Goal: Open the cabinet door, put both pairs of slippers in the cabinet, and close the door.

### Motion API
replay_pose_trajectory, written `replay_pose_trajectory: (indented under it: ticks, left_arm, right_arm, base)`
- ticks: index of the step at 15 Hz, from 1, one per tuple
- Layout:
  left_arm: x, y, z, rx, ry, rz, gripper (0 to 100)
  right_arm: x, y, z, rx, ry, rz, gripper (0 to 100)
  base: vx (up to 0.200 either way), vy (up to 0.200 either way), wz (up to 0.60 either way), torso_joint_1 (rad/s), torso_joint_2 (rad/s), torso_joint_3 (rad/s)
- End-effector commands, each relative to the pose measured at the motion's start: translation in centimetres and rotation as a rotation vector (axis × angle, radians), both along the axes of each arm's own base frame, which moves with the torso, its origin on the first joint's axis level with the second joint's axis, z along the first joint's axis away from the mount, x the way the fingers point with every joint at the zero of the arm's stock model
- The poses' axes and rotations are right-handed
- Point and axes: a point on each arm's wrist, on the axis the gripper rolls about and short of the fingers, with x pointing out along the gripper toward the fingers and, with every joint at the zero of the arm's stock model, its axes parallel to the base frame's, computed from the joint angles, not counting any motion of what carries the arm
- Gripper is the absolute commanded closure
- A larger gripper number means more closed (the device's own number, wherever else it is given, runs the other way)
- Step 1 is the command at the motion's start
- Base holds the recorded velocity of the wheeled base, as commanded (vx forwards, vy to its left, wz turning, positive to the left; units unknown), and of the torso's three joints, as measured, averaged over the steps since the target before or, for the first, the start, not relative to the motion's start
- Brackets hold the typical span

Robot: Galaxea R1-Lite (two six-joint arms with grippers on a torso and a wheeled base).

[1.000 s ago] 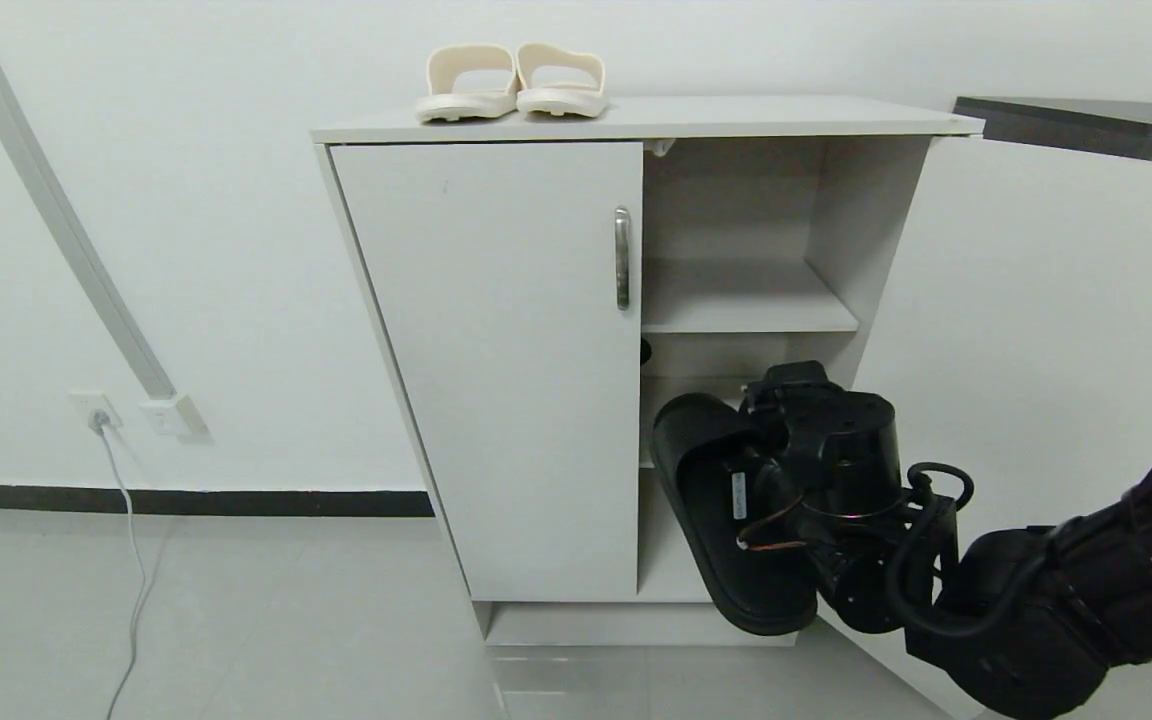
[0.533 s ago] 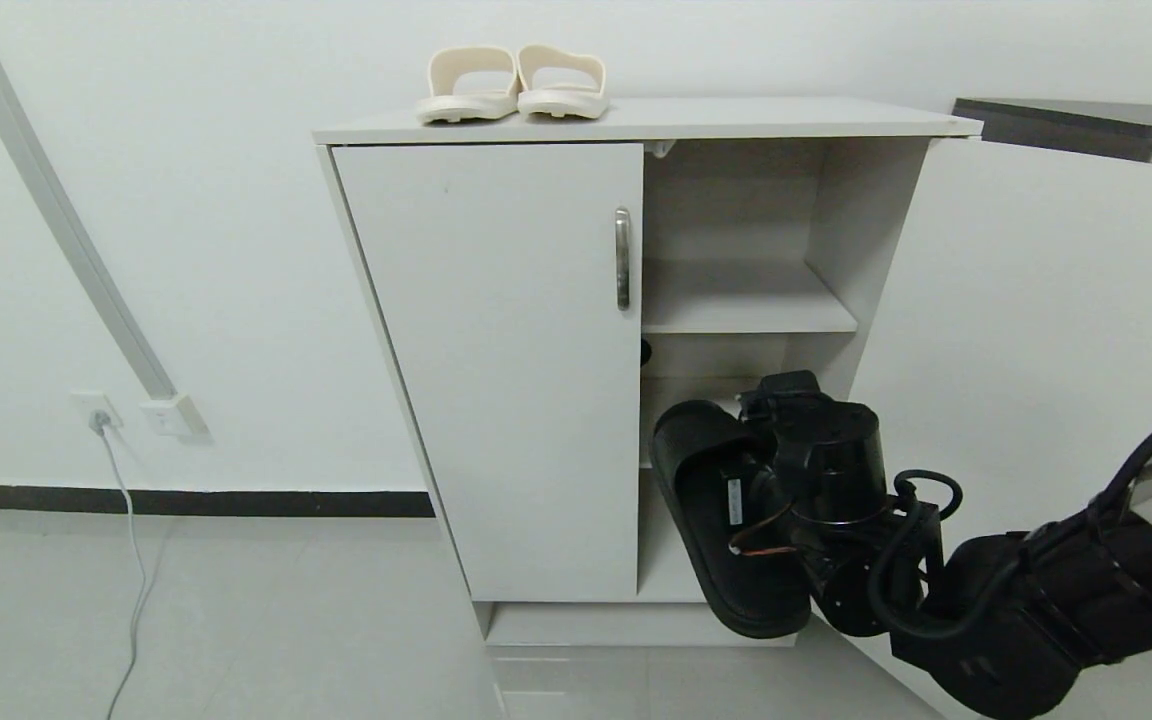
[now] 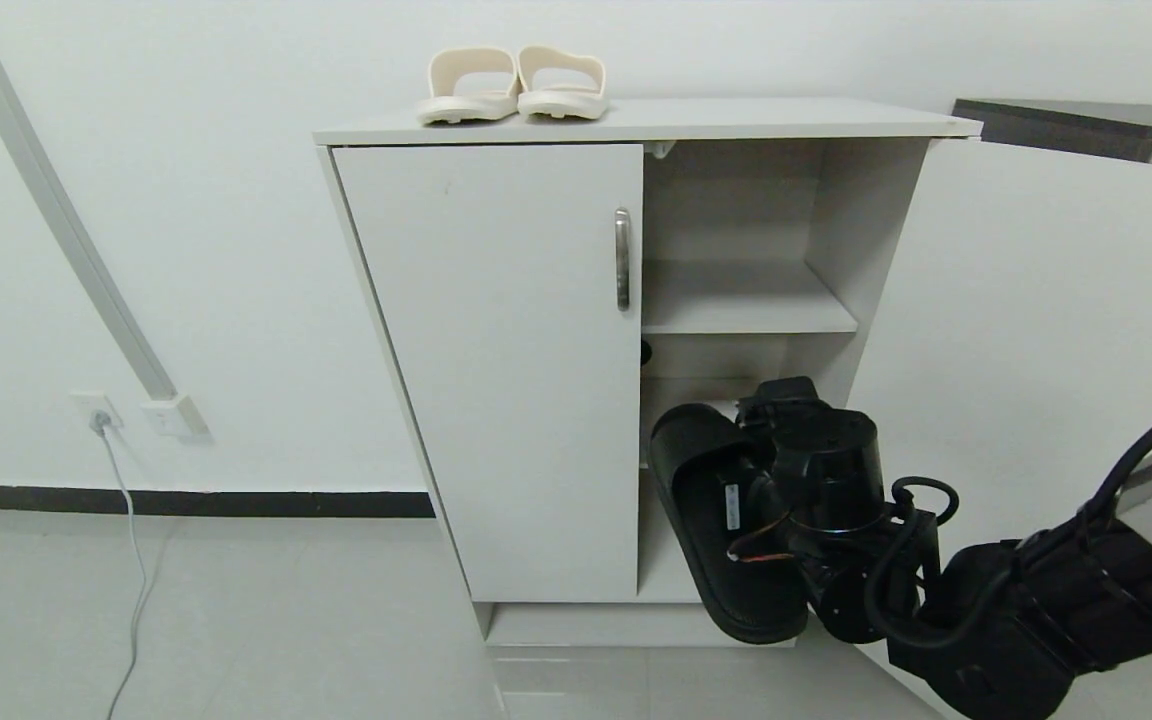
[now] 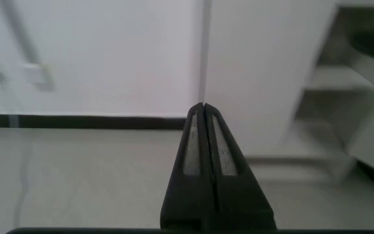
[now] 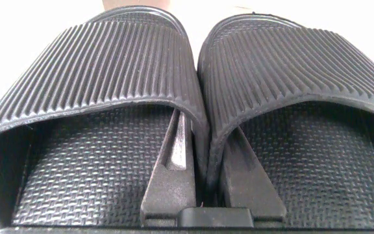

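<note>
Holding black slippers point(image 3: 711, 500), right hand point(image 5: 203, 133) at open cabinet point(image 3: 861, 220) front edge.

The right arm point(image 3: 1026, 610) lay at 4 o'clock in the head view, stretching toward 10 o'clock. Its wrist angled slightly downward. The right gripper point(image 5: 204, 170) was clamped on the slippers point(image 3: 716, 520), one finger inside each, pinching their touching inner walls. The left gripper point(image 4: 204, 140) had its fingers pressed flat together.

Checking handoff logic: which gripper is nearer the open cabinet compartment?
Right. The right gripper, jaws shut on the black slippers, is at the mouth of the open compartment. The left gripper, jaws shut, is set back from the cabinet, facing it.
</note>
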Motion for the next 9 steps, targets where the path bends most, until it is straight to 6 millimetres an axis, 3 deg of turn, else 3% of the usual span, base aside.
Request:
replay_pose_trajectory:
  ticks: [1, 4, 9]
  left_arm:
    - [0.0, -0.1, -0.6, 0.007, 0.025, -0.065, 100]
    - [0.0, -0.1, -0.5, 0.02, 0.016, -0.069, 100]
    - [0.0, -0.1, -0.5, 0.009, 0.016, -0.064, 100]
  right_arm:
    - [0.1, 0.1, -0.2, -0.001, 0.002, -0.001, 100]
    - [0.4, 0.4, -0.8, 0.006, -0.011, -0.001, 100]
    - [3.3, 1.4, -5.8, 0.016, -0.036, -0.031, 100]
  base:
    - [0.0, 0.0, 0.0, 0.0, 0.0, 0.0]
    - [0.0, 0.0, 0.0, 0.0, 0.0, 0.0]
    - [0.0, 0.0, 0.0, 0.0, 0.0, 0.0]
